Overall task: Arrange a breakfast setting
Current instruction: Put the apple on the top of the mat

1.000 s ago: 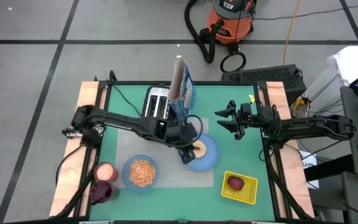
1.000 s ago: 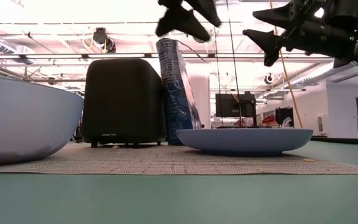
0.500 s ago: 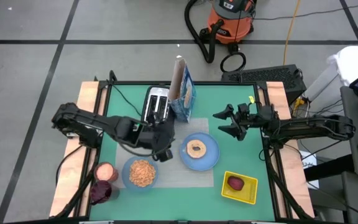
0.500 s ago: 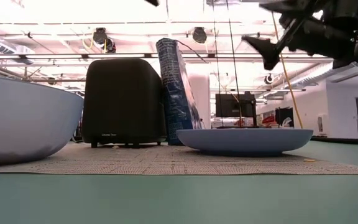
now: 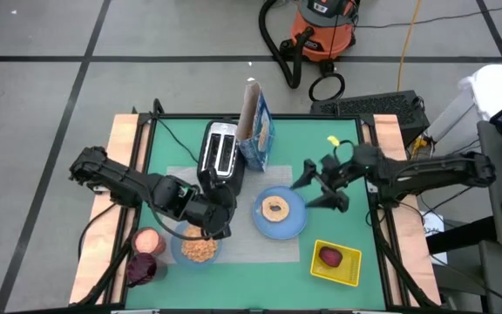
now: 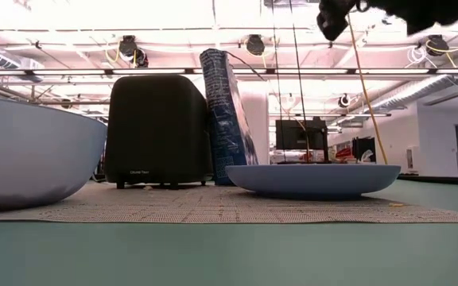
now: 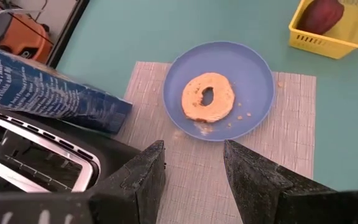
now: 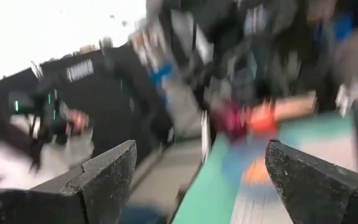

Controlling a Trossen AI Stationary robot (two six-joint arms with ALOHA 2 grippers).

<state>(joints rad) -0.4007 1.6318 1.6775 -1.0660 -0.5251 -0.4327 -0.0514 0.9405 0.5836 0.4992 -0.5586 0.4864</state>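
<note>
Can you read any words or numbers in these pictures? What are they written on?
Cereal box: white print on its blue side, too small to read.
Toaster: a small pale label low on its front, too small to read.
Nothing else carries readable words or numbers.

Even bright overhead light on bench point(image 5: 321, 166), soft short shadows only. Low view: ceiling strip lights blown out, white glare up top; near bowl point(image 6: 30, 151) out of focus, toaster point(image 6: 157, 131) backlit, near black. Left wrist view sharp, plate point(image 7: 253, 81) evenly lit. Right wrist view heavily motion-blurred, background smeared, window area overexposed.
</note>
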